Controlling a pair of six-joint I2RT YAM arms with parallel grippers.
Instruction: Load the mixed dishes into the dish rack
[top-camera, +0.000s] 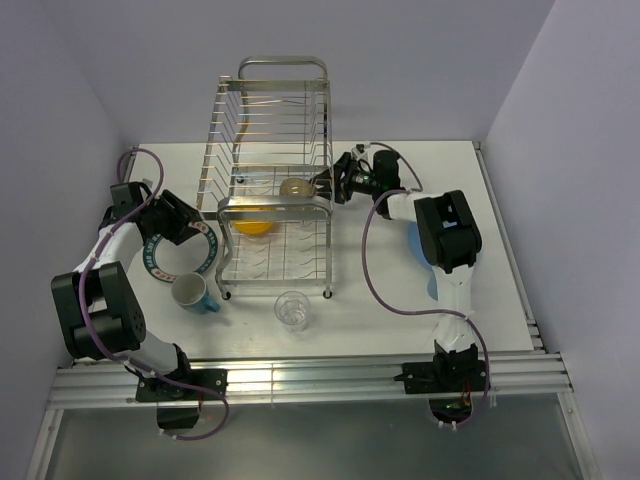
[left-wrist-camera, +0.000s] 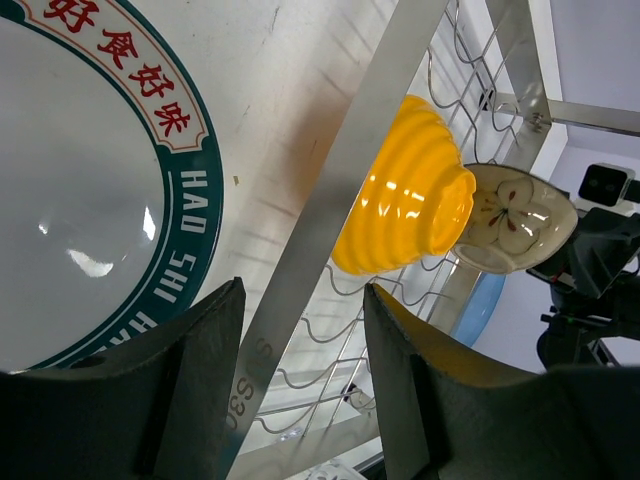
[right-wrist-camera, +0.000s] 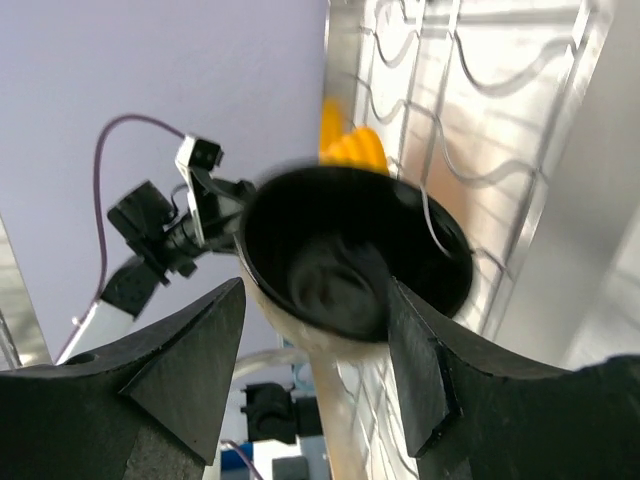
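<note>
the dish rack (top-camera: 270, 150) stands mid-bench toward the far edge, with the yellow-orange bowl (top-camera: 252, 224) and black bowl (top-camera: 296, 187) inside it. the right fingers (right-wrist-camera: 190, 360) are wide apart just off the black bowl, holding nothing. the left fingers (left-wrist-camera: 200, 390) are apart and empty over the green-rimmed plate (top-camera: 165, 262) near the left edge.

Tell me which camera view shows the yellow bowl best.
The left wrist view: the yellow bowl shows nearly whole, with its ribbed outside, in the dish rack. The top view gives only a part under a rack bar; the right wrist view gives a sliver behind the black bowl.
</note>
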